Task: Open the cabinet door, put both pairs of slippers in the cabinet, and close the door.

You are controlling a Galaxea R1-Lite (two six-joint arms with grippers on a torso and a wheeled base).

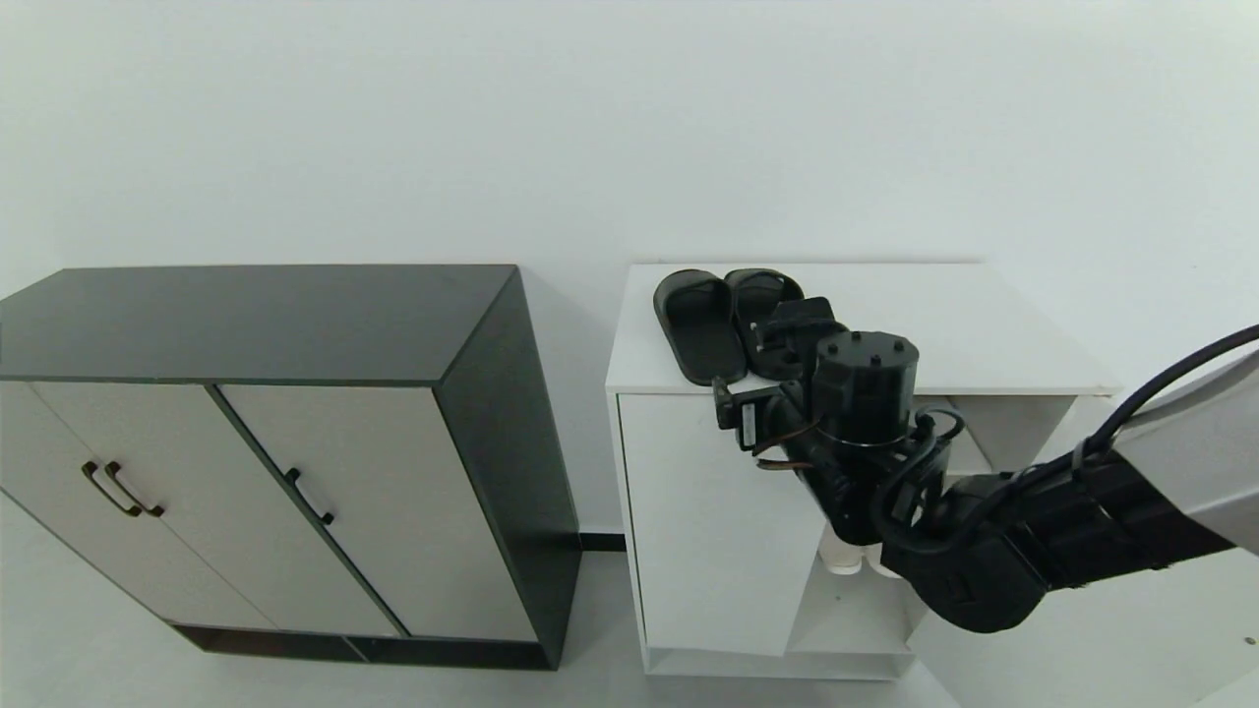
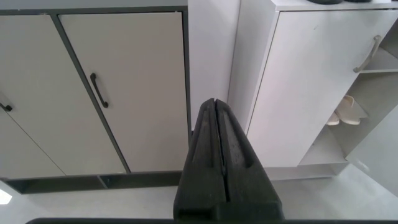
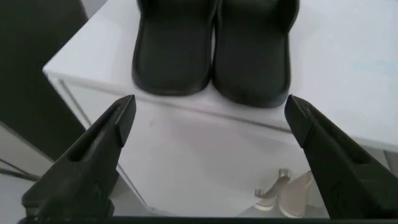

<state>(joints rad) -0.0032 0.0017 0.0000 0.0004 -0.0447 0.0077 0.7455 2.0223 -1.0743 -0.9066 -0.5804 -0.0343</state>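
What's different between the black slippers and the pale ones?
The black slippers are dark, while the pale slippers are off-white. The black slippers lie flat on top of the white cabinet, out in the open; the pale slippers sit inside its open compartment, lower down. Both are pairs, with each pair kept side by side.

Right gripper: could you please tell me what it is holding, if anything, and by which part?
Nothing: the right gripper is open, short of the black slippers.

Black arm [image 1: 993, 560], grey shell [image 1: 1205, 442], looped cables [image 1: 1161, 379]; black right hand [image 3: 210, 106].
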